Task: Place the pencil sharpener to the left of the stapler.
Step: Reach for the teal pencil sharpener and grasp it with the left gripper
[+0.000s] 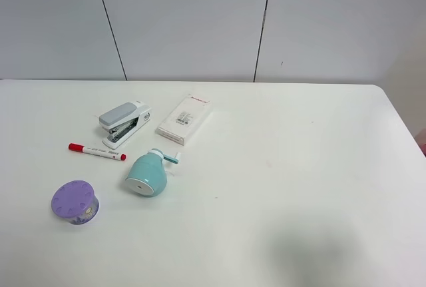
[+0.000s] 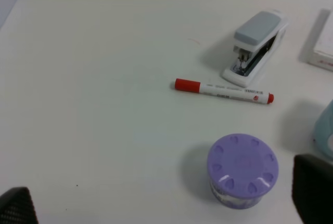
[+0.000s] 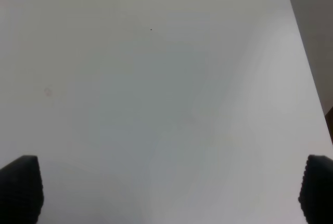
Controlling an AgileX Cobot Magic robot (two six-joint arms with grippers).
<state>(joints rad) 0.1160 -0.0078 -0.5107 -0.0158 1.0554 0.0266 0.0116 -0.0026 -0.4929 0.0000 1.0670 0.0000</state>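
The teal pencil sharpener lies on its side on the white table, white-rimmed face toward the front, crank pointing back right. Only its edge shows in the left wrist view. The white stapler with its grey top arm sits behind it, to the left; the left wrist view shows the stapler too. Neither arm appears in the exterior high view. My left gripper is open, fingertips wide apart, well short of the sharpener. My right gripper is open over bare table.
A red-capped marker lies between stapler and purple round container. A flat white box rests right of the stapler. The table's right edge and rounded corner are in view.
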